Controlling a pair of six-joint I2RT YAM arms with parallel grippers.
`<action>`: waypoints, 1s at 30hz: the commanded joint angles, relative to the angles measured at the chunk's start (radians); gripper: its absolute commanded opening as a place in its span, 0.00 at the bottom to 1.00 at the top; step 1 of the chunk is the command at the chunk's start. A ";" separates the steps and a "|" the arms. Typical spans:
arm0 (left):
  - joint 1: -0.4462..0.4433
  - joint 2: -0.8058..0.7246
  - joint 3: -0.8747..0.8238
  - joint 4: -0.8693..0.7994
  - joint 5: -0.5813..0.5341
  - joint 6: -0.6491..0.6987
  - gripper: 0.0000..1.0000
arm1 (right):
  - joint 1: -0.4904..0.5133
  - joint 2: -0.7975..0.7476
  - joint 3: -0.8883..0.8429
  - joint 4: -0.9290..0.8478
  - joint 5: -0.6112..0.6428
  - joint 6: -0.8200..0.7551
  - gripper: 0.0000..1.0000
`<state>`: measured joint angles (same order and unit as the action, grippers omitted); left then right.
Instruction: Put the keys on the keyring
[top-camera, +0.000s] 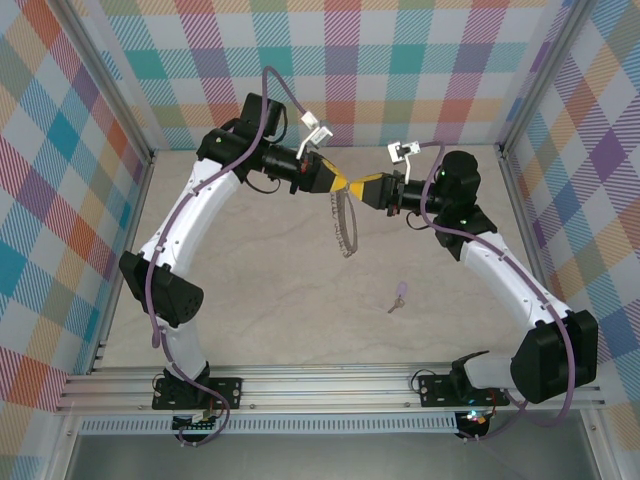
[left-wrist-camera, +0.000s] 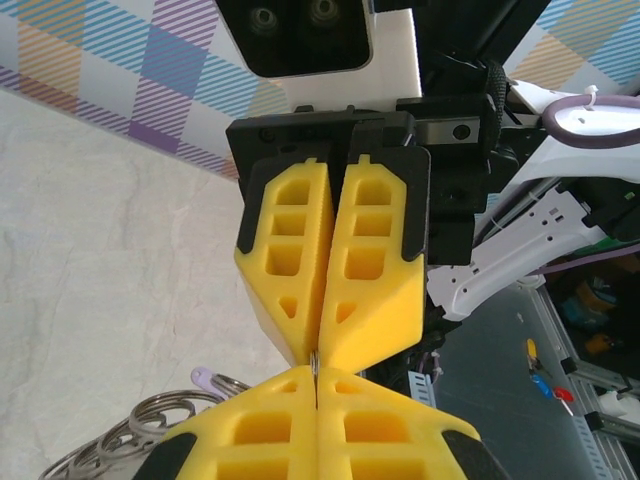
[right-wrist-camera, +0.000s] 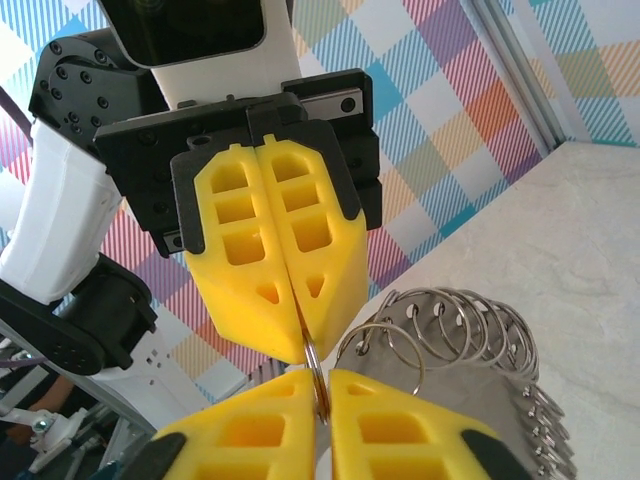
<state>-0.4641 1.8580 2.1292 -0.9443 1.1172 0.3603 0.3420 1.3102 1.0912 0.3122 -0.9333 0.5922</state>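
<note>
The keyring (top-camera: 347, 228) hangs over the bench (top-camera: 270, 290), pinched at its top between my two end effectors, which meet tip to tip. My left end effector (top-camera: 340, 184) and right end effector (top-camera: 357, 189) are both clenched on the thin hoop wire. The key (top-camera: 400, 297) lies on the bench, well apart. Neither end effector is free to fetch it, I think. If one lets go, the hoop may swing or slip from so narrow a pinch. The small rings (right-wrist-camera: 450, 320) could also tangle.

Bright, even diffuse light; faint soft shadows on the table (top-camera: 290, 310); left pincer (left-wrist-camera: 315, 378) sharply in focus.
</note>
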 joint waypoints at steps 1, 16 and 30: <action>-0.008 0.010 0.037 -0.016 0.040 0.024 0.00 | 0.012 0.001 0.044 0.031 -0.007 -0.005 0.04; 0.020 -0.135 -0.153 0.341 -0.186 -0.286 0.46 | 0.001 -0.036 -0.038 0.129 0.127 0.003 0.00; 0.051 -0.375 -0.656 0.991 -0.378 -0.740 0.48 | 0.001 -0.006 -0.158 0.603 0.255 0.225 0.00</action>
<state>-0.4221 1.5162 1.5299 -0.1524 0.7704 -0.2401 0.3466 1.3029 0.9394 0.7059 -0.7250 0.7403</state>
